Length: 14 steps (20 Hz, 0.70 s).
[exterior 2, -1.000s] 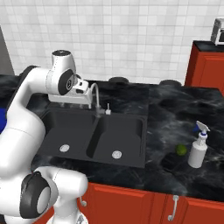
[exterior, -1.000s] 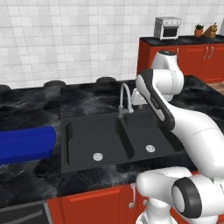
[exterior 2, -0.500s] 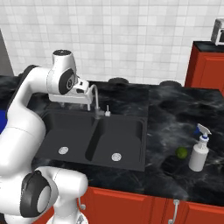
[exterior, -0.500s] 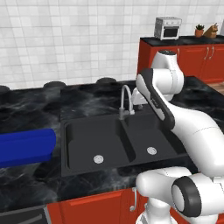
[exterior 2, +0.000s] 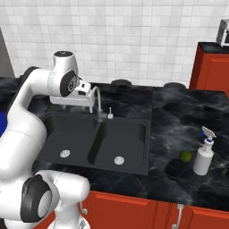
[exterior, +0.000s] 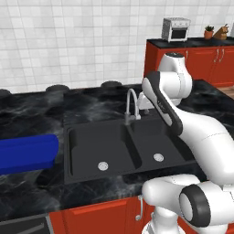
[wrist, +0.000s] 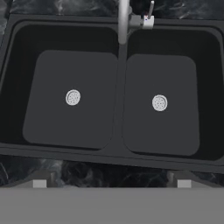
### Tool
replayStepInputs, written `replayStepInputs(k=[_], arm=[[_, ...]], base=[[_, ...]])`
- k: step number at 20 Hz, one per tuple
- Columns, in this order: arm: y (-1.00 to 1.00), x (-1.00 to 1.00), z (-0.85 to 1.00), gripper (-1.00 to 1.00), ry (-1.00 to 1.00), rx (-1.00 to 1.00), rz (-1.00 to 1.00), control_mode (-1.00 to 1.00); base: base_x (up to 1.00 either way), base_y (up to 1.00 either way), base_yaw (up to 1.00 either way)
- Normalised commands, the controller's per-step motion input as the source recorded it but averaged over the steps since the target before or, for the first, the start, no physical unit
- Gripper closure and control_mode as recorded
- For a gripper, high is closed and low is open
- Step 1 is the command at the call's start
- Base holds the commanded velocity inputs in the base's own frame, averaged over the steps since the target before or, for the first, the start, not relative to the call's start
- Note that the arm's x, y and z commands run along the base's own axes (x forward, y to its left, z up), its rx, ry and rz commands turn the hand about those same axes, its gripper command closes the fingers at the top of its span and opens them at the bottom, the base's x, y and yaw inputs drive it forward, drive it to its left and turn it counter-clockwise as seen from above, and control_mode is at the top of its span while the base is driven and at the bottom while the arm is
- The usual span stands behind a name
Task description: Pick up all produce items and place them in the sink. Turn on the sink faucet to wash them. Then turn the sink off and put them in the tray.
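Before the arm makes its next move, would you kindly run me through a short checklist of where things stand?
1. Sink basins free of objects: ok, both show bare floors and drains.
2. Faucet off: ok, no water visible.
3. Green produce ball located: ok, on the counter beside the spray bottle.
4. Tan-brown produce piece located: cannot tell.
5. Blue tray ready: ok, on the counter left of the sink.
6. Gripper empty: ok, nothing between the tips; it is open.

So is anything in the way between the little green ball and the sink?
Nothing visible. The green ball sits on the counter right of the sink, with bare counter between them. The spray bottle stands on its far side, away from the sink. Both basins look empty.
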Motion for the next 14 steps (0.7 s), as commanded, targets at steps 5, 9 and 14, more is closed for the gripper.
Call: replayStepInputs(k=[5,9,14], arm=[[0.00,0.00,0.00,-1.00,0.00,0.00,0.00,1.00],[0.05,-0.11,0.00,-1.00,0.00,0.00,0.00,-1.00],[0.42,-0.27,0.00,-1.00,0.00,-0.02,0.00,-1.00]], base=[[0.00,0.00,0.00],[0.00,0.00,0.00],[0.00,0.00,0.00]])
